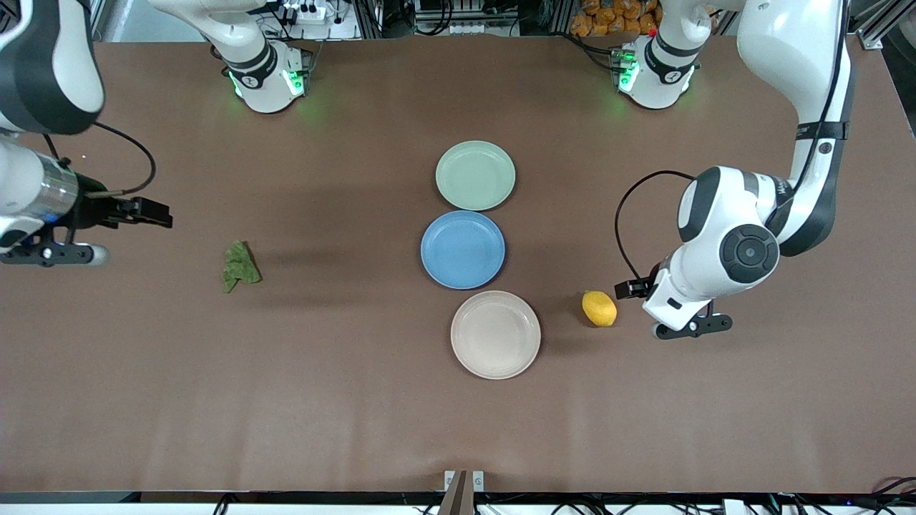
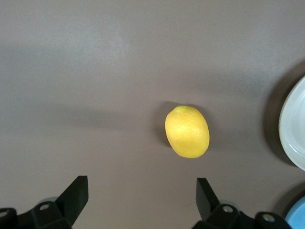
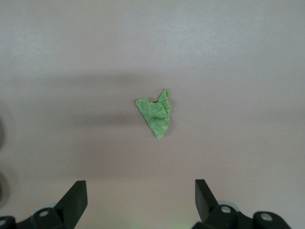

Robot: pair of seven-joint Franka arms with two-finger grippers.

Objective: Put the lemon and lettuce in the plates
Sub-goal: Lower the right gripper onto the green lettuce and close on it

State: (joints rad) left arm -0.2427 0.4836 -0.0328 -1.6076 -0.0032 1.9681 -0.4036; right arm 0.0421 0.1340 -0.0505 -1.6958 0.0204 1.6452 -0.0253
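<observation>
Brown table [image 1: 358, 400]; no legible writing.

A broad brown matte table [image 1: 358, 400] fills nearly the whole front view. At the frame's centre three round shallow plates lie in a column, close together. Uppermost is a pale mint-green plate [image 1: 475, 175], below it a blue plate [image 1: 463, 249], and lowest a beige-cream plate [image 1: 495, 334]. Just beside the cream plate, toward the lower right of centre, lies a small bright yellow oval lemon [image 1: 599, 308]. Well apart from the plates, at middle left of the frame, lies a small dark-green wrinkled lettuce piece [image 1: 240, 266]. All three plates hold nothing.
</observation>
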